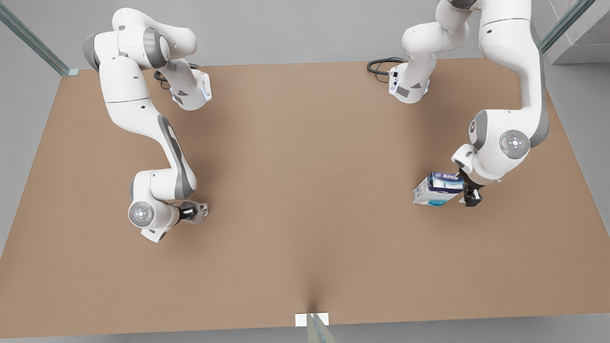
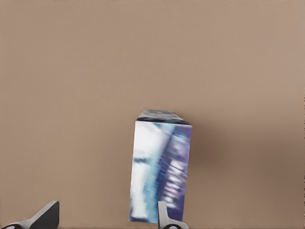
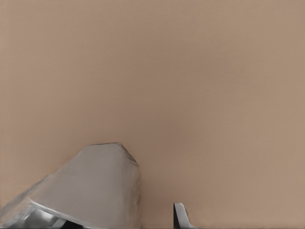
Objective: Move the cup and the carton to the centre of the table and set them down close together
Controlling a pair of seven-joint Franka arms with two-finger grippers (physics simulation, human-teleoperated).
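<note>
The left gripper (image 1: 469, 193) is seen at the front view's right. Its fingers (image 2: 167, 217) are spread apart, with one finger touching the carton's (image 1: 437, 189) side and the other well clear of it, so the carton is not squeezed. The carton is at the right side of the table (image 1: 305, 200), far from the middle.

The right gripper (image 1: 193, 212) is seen at the front view's left, low over the table. The cup (image 1: 199, 210) is at its fingers, but whether it is clamped cannot be told. The cup is also far from the middle, and well apart from the carton.
</note>
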